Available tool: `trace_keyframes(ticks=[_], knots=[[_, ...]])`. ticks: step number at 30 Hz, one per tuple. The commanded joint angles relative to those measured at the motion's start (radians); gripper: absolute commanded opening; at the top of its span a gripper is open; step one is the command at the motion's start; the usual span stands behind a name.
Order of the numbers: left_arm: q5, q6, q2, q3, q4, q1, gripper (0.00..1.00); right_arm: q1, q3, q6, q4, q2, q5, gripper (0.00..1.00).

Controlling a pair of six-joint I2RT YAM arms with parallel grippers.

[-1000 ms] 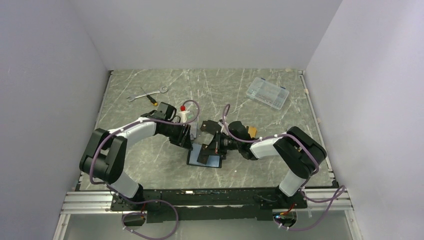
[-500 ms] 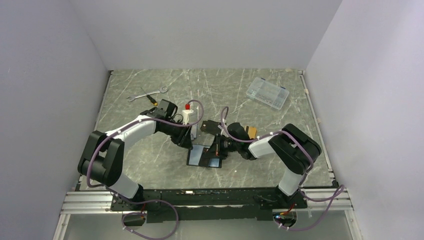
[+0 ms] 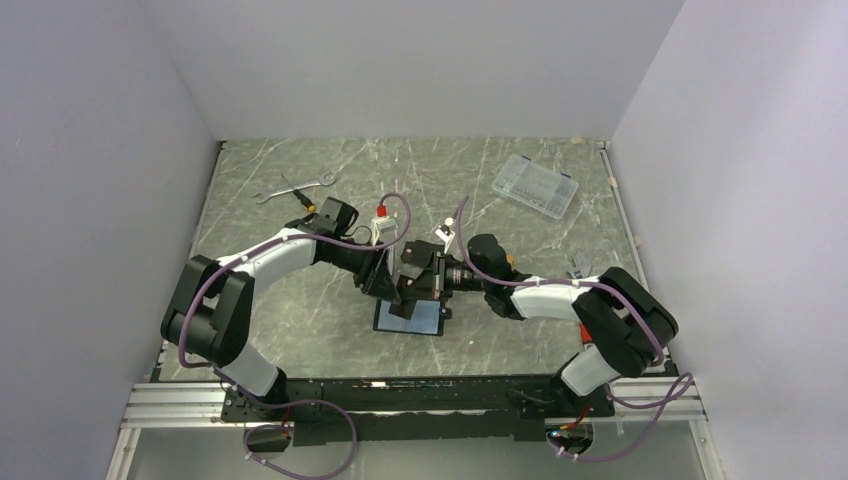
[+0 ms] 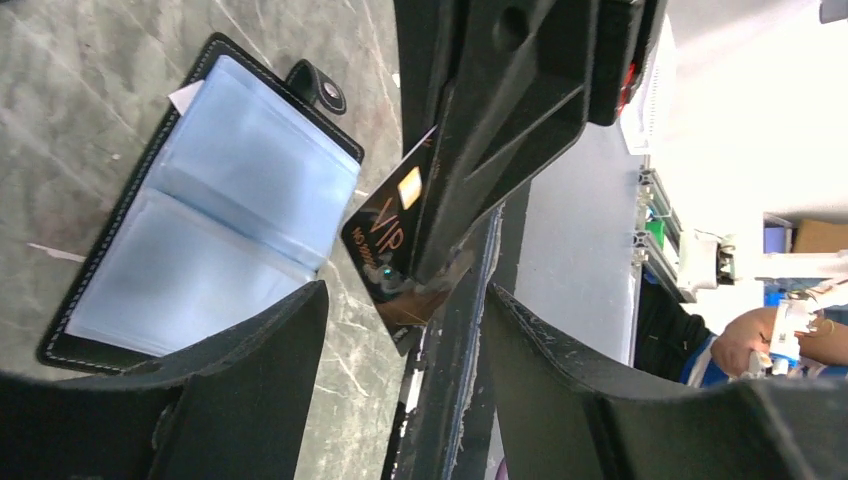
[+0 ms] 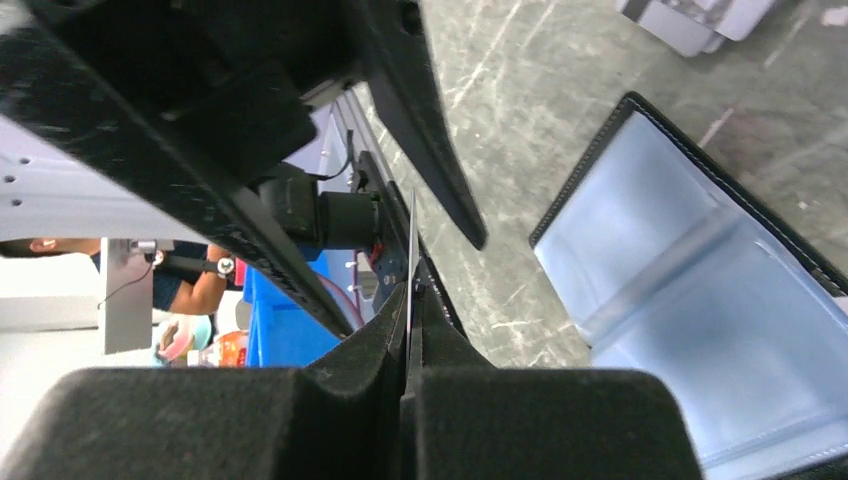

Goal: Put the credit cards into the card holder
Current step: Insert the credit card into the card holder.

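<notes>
At the far left of the table (image 3: 300, 312) a wrench (image 3: 292, 187) lies touching a screwdriver (image 3: 298, 196), well away from the work. The left arm reaches in from that side, and the left gripper (image 4: 405, 300) stands with its jaws wide apart and nothing between its pads. In the left wrist view its two fingers (image 4: 240, 400) frame the scene. The open card holder (image 4: 205, 215) lies flat toward the left of the gap, pale blue pockets up, its snap tab (image 4: 320, 85) at the far corner and a white slip (image 4: 185, 97) poking out of the adjoining corner.

Just right of the holder's edge, and ahead of the left gripper's opening, is the credit card (image 4: 385, 240). It is dark-faced with gold VIP lettering and a gold chip, tilted, with one corner down toward the table beside the holder. Whether that corner touches the holder cannot be told. The right gripper (image 5: 412, 288) is clamped on this card. The right wrist view shows the card edge-on as a thin line pinched between the closed fingers, with the holder off to the right, apart from the card. From above, both grippers meet over the holder's far edge. Far right, near the back of the table, sits a clear plastic box (image 3: 535, 185).
</notes>
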Motion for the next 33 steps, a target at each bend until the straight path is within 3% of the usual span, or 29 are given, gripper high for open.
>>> trace_keyframes(ticks=[1, 5, 9, 12, 15, 29, 33], knots=[[0.109, -0.034, -0.015, -0.038, 0.054, -0.004, 0.64, 0.001, 0.019, -0.005, 0.074, -0.044, -0.043, 0.0], [0.141, -0.041, -0.022, -0.051, 0.065, -0.005, 0.6, 0.003, 0.04, -0.004, 0.069, -0.046, -0.044, 0.0], [0.186, -0.041, -0.026, -0.057, 0.07, -0.004, 0.48, 0.003, 0.051, -0.002, 0.069, -0.051, -0.045, 0.0], [0.216, -0.065, -0.045, -0.083, 0.115, -0.003, 0.29, 0.004, 0.049, 0.0, 0.079, -0.065, -0.052, 0.0], [0.247, -0.098, -0.058, -0.103, 0.158, 0.002, 0.02, 0.004, 0.043, 0.005, 0.083, -0.074, -0.061, 0.0], [0.266, -0.242, -0.075, -0.152, 0.28, 0.051, 0.0, -0.002, -0.107, 0.146, 0.322, -0.117, -0.045, 0.08], [0.266, -0.259, -0.085, -0.166, 0.302, 0.065, 0.0, -0.003, -0.114, 0.161, 0.347, -0.117, -0.054, 0.15]])
